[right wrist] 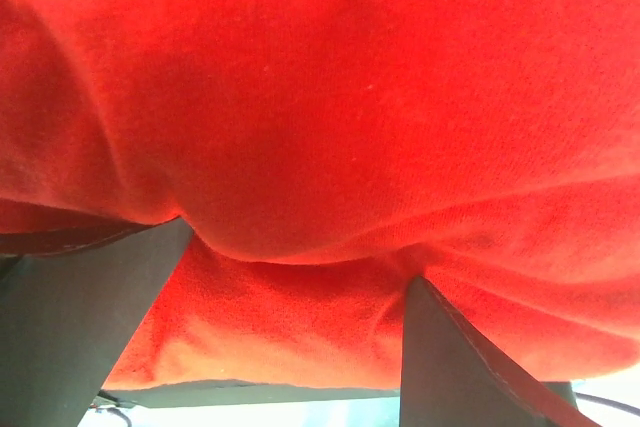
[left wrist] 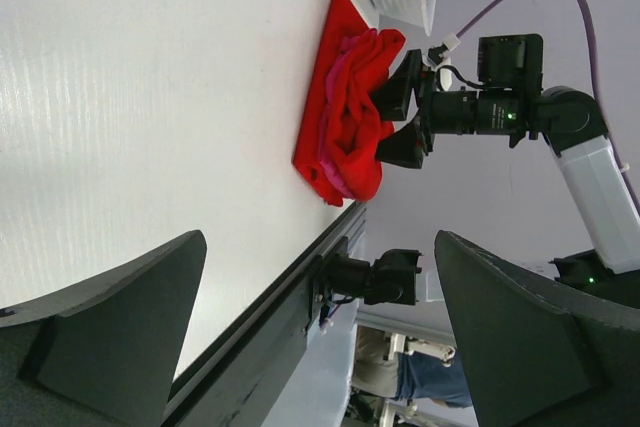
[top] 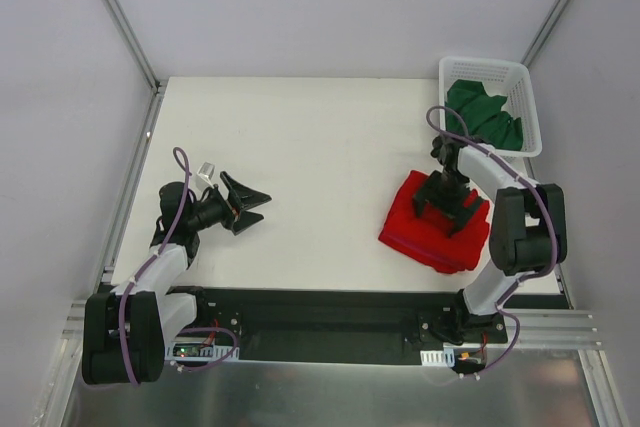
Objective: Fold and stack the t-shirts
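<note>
Bases of both arms sit on a black rail (top: 320,309) along the near edge of the white table (top: 330,142). On the near left, the left arm reaches to the right, and the left gripper (top: 262,209) hovers well above bare tabletop. Its jaws are spread wide with nothing between them, well apart from any cloth. Its own camera looks across the table between its two dark fingers (left wrist: 110,322) toward the pile on the far side.

On the right, a little farther in, the red t-shirt (top: 455,245) lies as a rumpled, roughly folded heap close to the near edge. The magenta t-shirt (left wrist: 340,97) is bundled inside it, showing only as pink folds between the red layers and as a thin seam along the pile's lower side. The right arm bends down over this heap, and the right gripper (top: 441,219) stands on top of it with its jaws parted wide. In the right wrist view, red cloth fills almost everything and bulges up between the two spread fingers (right wrist: 80,337). They press into the fabric but do not pinch it.

Farthest back, in the right corner of the table, stands a white lattice basket (top: 485,61). The dark green t-shirt (top: 485,115) lies crumpled inside it, apart from the red pile.
</note>
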Robot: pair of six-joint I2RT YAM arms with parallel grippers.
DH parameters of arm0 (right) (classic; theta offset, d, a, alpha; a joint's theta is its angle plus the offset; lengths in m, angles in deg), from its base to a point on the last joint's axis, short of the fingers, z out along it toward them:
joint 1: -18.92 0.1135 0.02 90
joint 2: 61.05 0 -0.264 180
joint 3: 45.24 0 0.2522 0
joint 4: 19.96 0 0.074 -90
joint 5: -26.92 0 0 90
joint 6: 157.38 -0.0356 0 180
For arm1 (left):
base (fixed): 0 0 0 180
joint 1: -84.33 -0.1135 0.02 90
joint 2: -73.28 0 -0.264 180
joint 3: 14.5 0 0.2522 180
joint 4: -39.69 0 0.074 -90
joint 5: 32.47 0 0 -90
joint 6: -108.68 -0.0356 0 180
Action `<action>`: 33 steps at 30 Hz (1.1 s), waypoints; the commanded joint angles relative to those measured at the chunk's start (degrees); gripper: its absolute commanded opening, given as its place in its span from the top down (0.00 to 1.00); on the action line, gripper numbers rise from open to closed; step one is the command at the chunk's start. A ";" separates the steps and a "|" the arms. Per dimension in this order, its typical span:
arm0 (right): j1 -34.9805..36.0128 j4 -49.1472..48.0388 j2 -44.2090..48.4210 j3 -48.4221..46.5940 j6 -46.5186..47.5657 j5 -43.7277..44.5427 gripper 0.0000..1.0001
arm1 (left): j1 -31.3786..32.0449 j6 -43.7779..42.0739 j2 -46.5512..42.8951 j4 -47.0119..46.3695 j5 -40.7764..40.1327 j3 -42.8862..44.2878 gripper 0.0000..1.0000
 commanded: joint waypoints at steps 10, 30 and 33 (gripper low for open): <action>-9.64 -5.64 3.43 6.97 -4.00 -0.68 0.04 | -0.16 -0.30 -3.08 -0.73 2.36 -0.37 0.01; -36.09 -8.62 8.53 14.00 -3.29 -6.39 0.04 | -0.16 0.93 -3.35 -2.14 1.66 -1.60 0.01; -38.73 -8.80 8.36 14.45 -3.82 -8.13 0.04 | -0.16 0.85 -3.26 -2.14 1.75 -1.60 0.01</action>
